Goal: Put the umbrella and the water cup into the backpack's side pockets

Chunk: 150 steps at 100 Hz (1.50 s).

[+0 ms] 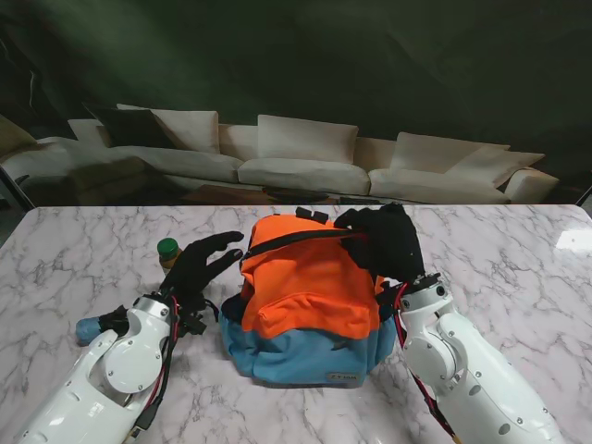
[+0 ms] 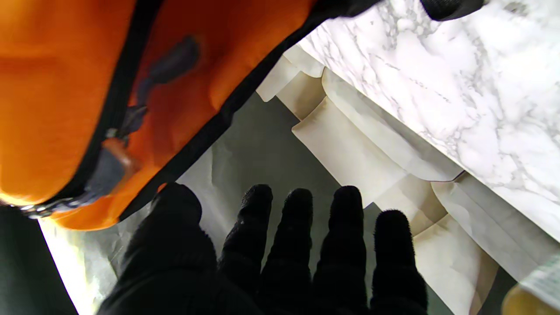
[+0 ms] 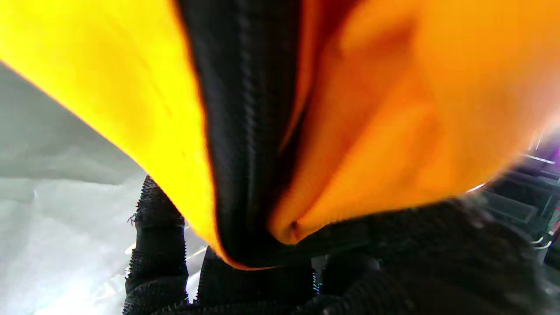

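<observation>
The orange and blue backpack (image 1: 310, 296) stands upright in the middle of the marble table (image 1: 523, 250). My right hand (image 1: 384, 242) is shut on its upper right edge. The right wrist view is filled with the backpack's orange fabric (image 3: 372, 109), with my right hand (image 3: 253, 284) curled on it. My left hand (image 1: 199, 266) hovers open, fingers spread, beside the backpack's upper left side (image 2: 57, 87), holding nothing (image 2: 280, 253). The water cup (image 1: 167, 252) (image 2: 536, 288), yellowish with a green lid, stands just beyond the left hand. A blue end, probably the umbrella (image 1: 89, 328), pokes out beside my left forearm.
A pale sofa (image 1: 296, 162) runs along the far side of the table. Bare marble lies to the far left and right of the backpack.
</observation>
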Each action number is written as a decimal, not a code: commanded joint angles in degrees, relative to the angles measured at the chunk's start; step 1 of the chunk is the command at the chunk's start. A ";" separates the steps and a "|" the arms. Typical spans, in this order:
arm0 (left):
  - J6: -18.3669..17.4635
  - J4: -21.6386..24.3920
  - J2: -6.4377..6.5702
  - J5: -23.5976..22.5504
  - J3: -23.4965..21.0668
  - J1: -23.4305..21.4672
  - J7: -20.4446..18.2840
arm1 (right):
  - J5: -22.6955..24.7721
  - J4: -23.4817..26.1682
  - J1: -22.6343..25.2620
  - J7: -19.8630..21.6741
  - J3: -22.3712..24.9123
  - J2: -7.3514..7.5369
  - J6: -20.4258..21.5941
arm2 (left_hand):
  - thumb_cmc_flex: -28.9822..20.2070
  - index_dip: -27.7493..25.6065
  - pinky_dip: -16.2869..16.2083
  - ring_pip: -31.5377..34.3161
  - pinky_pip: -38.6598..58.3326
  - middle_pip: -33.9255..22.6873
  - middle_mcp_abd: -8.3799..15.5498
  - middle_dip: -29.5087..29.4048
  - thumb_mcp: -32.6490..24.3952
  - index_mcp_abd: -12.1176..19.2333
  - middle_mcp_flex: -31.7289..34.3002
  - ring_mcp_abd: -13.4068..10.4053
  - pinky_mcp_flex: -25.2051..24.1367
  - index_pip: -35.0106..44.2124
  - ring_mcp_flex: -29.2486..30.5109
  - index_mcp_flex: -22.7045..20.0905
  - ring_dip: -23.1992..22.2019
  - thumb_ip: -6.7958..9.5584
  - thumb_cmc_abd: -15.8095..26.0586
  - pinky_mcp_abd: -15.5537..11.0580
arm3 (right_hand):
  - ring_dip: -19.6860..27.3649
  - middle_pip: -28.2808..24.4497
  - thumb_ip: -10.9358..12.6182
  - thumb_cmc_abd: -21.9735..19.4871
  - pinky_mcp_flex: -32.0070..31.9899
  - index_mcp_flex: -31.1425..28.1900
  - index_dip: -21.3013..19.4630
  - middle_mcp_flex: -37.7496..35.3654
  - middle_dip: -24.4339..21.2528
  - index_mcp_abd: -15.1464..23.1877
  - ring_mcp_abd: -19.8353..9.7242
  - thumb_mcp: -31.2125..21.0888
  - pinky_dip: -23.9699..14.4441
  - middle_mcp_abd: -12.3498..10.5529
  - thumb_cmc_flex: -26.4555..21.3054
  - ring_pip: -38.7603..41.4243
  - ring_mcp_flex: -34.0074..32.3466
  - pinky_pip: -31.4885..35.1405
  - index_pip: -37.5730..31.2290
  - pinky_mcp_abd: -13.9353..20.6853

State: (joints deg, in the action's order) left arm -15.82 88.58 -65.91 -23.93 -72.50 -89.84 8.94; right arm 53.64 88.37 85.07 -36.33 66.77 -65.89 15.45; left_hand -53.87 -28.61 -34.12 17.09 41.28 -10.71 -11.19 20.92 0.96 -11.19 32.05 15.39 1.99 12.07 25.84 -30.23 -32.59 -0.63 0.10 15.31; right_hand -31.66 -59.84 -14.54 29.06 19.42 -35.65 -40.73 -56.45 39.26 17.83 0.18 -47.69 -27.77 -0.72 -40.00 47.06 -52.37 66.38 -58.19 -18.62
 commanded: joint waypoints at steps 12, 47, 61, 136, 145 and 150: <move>-1.67 2.74 0.61 -1.19 -1.22 -1.49 -1.96 | 0.85 -2.98 -0.32 -0.13 -1.41 0.36 0.36 | 1.66 0.66 0.08 -0.82 -0.42 1.24 0.57 -0.32 1.00 0.54 -3.78 -1.13 -1.61 -1.37 -1.02 2.86 0.18 0.21 2.21 0.42 | 1.03 -4.14 2.13 -6.85 -0.23 -2.58 -1.13 -2.39 -0.67 10.32 -1.83 -4.45 0.41 -1.22 -5.34 -0.50 -1.56 0.66 -5.54 1.69; -6.16 9.56 3.65 -2.55 -5.65 -2.65 -14.38 | 1.80 -2.63 -0.68 0.91 -0.26 0.77 0.31 | 15.34 10.14 3.88 -8.09 -14.31 9.63 -3.70 -10.35 1.21 -2.28 -17.83 -0.21 -2.08 -12.75 -8.37 22.68 9.00 -0.52 -7.24 -0.07 | 1.87 -3.82 1.58 -6.54 -0.78 -2.07 0.77 -2.84 -1.40 10.02 -2.16 -3.87 1.44 -1.27 -4.74 -2.36 -2.00 -0.46 -4.82 1.08; -7.68 11.27 4.20 -3.30 -5.92 -0.67 -16.48 | 1.99 -3.10 -0.95 0.80 -0.34 0.80 -0.03 | 17.17 10.84 3.72 -8.16 -15.02 10.23 -4.01 -10.03 1.16 -2.03 -18.58 -0.34 -1.81 -12.79 -8.44 22.60 9.17 -0.64 -7.03 0.07 | 2.18 -3.51 1.48 -6.70 -1.06 -1.93 1.78 -3.15 -1.73 10.13 -2.37 -3.45 1.90 -1.77 -4.61 -3.18 -2.28 -0.99 -4.69 1.00; -6.69 9.02 4.38 -4.66 3.23 8.80 -18.18 | 1.84 -2.09 -1.20 -0.01 -0.45 0.57 0.22 | 18.89 14.42 1.92 -8.70 -17.11 11.74 -5.75 -15.73 0.69 -2.49 -26.65 1.23 -0.30 -12.83 -9.99 22.58 10.48 -0.67 -10.45 0.40 | 2.42 -3.45 1.56 -7.35 -1.50 -1.49 3.89 -3.16 -1.89 9.51 -2.28 -2.46 2.83 -1.85 -4.87 -4.42 -2.50 -1.66 -4.48 0.49; -5.44 7.59 4.27 -5.29 4.94 10.65 -18.11 | 2.02 -2.09 -1.32 -0.12 -0.85 0.59 0.40 | 18.37 14.27 2.05 -8.44 -16.92 11.21 -6.21 -14.54 0.70 -3.92 -25.14 1.07 0.06 -12.65 -9.88 22.53 10.70 -0.68 -12.78 -0.01 | 2.43 -3.44 1.60 -7.43 -1.51 -1.37 4.44 -3.10 -1.91 9.57 -2.28 -2.32 2.90 -1.59 -4.92 -4.57 -2.55 -1.62 -4.45 0.49; -4.66 6.87 4.20 -5.99 5.67 11.54 -17.92 | 2.11 -1.99 -1.30 -0.13 -1.04 0.61 0.49 | 17.10 14.60 2.10 -7.98 -16.40 11.40 -6.35 -13.82 0.29 -4.85 -26.09 0.97 0.28 -12.97 -9.83 22.56 10.62 -0.57 -14.18 -0.51 | 2.44 -3.44 1.62 -7.45 -1.55 -1.34 4.62 -3.14 -1.92 9.59 -2.27 -2.28 2.95 -1.43 -4.95 -4.66 -2.58 -1.64 -4.57 0.47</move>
State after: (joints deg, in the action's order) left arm -21.47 96.48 -61.16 -29.21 -67.45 -79.45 -8.24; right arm 55.40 86.11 83.64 -36.40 66.17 -65.23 15.56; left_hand -35.87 -14.94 -31.32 9.56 26.16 0.79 -16.71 6.03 1.27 -14.25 7.30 16.29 2.01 0.12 16.52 -10.04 -22.59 -0.13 -12.11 15.30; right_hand -29.90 -59.84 -14.61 28.44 18.83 -35.51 -37.24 -56.63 37.41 18.35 -0.29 -47.08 -25.41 -1.63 -40.00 43.01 -53.18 65.51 -58.31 -18.62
